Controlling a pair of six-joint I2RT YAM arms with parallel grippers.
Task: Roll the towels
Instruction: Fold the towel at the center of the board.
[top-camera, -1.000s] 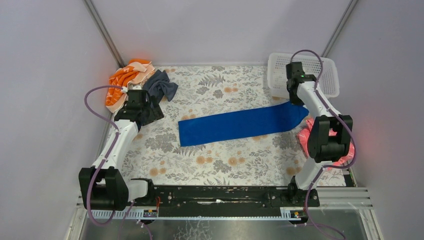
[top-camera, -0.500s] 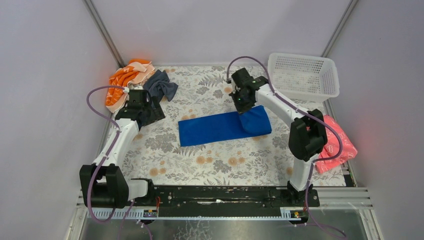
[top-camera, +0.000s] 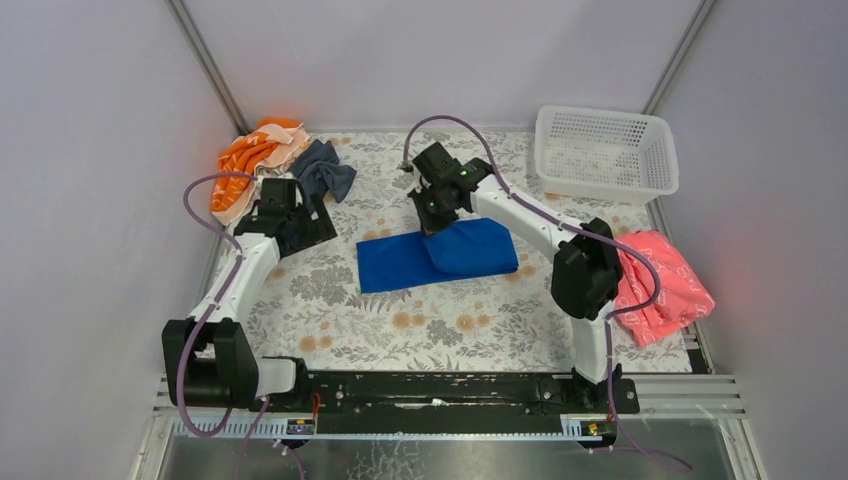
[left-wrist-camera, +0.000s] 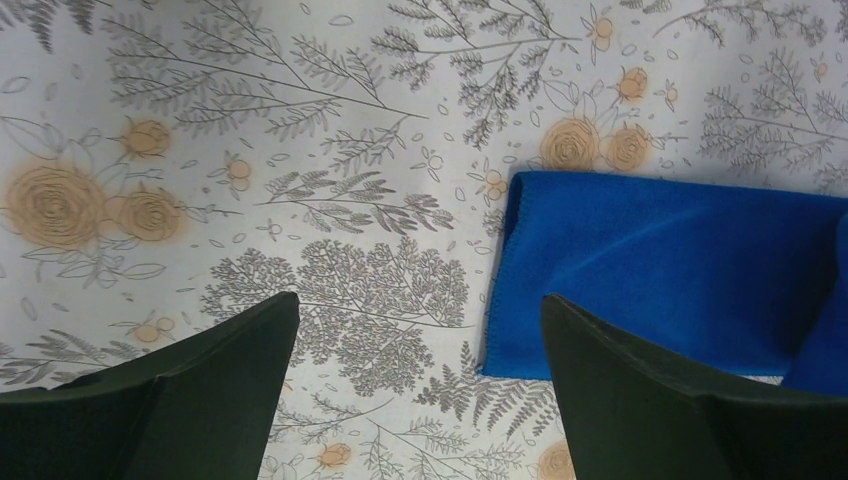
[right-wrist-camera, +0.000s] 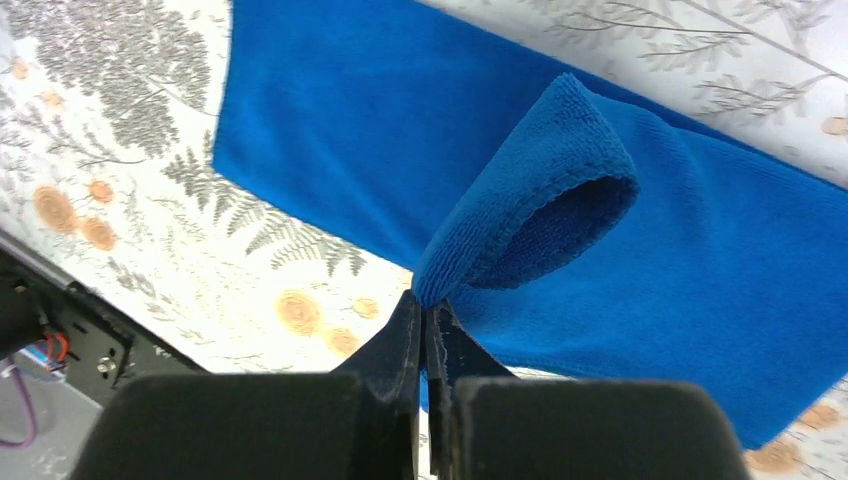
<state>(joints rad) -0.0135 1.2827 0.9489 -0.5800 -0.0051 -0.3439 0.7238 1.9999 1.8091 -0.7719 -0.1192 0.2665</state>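
Tablecloth (top-camera: 450, 320), floral, under blue towel (top-camera: 400, 262); pale walls (top-camera: 420, 60) around.

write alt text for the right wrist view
The right gripper, jaws shut, pinches a curled edge of the blue towel, held up over the rest of the towel, which lies flat on a floral table cover.

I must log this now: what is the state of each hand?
The left hand is open, holding nothing.
The right hand is closed on an edge of the blue towel.
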